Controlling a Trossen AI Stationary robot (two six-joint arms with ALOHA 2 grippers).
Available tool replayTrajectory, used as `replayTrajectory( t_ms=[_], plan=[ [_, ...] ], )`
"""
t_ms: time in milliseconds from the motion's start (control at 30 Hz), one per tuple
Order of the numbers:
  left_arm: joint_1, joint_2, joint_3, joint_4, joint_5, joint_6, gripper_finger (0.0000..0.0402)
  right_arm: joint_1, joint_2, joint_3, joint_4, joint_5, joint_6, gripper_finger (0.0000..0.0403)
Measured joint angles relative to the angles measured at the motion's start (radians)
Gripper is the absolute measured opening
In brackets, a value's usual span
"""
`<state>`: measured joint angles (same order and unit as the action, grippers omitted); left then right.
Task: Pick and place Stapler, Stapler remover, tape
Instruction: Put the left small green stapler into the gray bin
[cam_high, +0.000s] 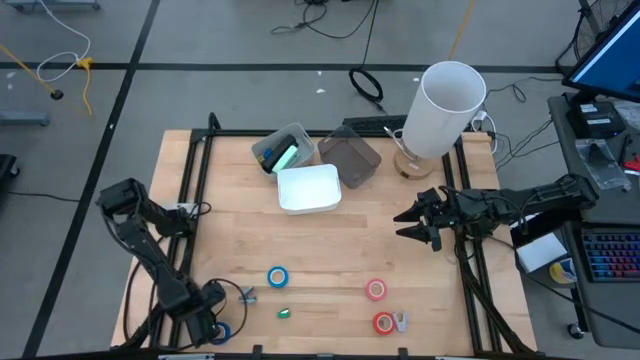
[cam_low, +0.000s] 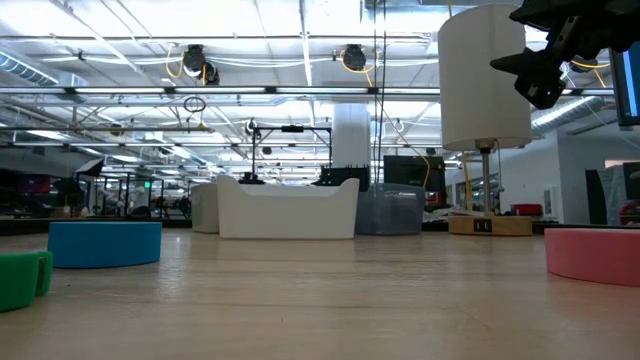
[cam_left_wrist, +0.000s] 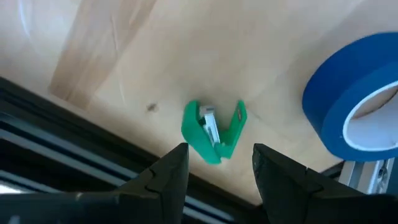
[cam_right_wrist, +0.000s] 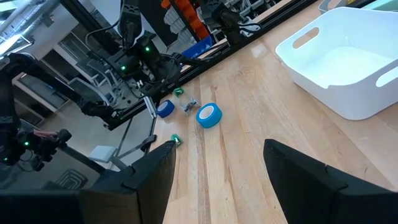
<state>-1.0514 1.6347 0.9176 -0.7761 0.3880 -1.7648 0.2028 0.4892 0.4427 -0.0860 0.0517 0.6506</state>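
Observation:
A small green stapler remover (cam_left_wrist: 214, 130) with metal claws lies on the wooden table near its front left corner. My left gripper (cam_left_wrist: 217, 163) hangs open over it, pointing steeply down, one finger on each side and clear of it. A blue tape roll (cam_left_wrist: 360, 106) lies flat beside it, also seen from above (cam_high: 221, 333). A second blue tape roll (cam_high: 277, 276) and two red ones (cam_high: 376, 290) (cam_high: 384, 322) lie flat toward the front. My right gripper (cam_high: 415, 222) waits open, high at the right. I cannot tell which thing is the stapler.
A white bin (cam_high: 308, 187) and grey containers (cam_high: 350, 160) stand at the back, beside a tall white cylinder (cam_high: 445, 105). A small green lump (cam_high: 285, 313) and grey metal bits (cam_high: 245, 295) (cam_high: 400, 321) lie at the front. A black frame rail (cam_left_wrist: 74, 143) runs close by the remover.

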Motion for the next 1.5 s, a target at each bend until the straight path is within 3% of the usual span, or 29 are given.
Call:
replayTrajectory(
  t_ms=[233,667,1367,1500],
  plan=[
    [0.041,0.000,0.000,-0.003,0.038,-0.062,0.0180,0.000,0.000,0.000,0.000,0.000,0.000,0.0238],
    [0.013,0.001,0.001,0.059,-0.072,-0.047,0.0180,0.000,0.000,0.000,0.000,0.002,0.000,0.0238],
    [0.006,0.027,0.003,-0.005,-0.076,-0.074,0.0179,0.000,0.000,0.000,0.004,0.004,0.000,0.0238],
    [0.007,0.028,0.003,-0.038,-0.083,-0.081,0.0157,0.000,0.000,0.000,0.004,0.004,0.000,0.0238]
  ],
)
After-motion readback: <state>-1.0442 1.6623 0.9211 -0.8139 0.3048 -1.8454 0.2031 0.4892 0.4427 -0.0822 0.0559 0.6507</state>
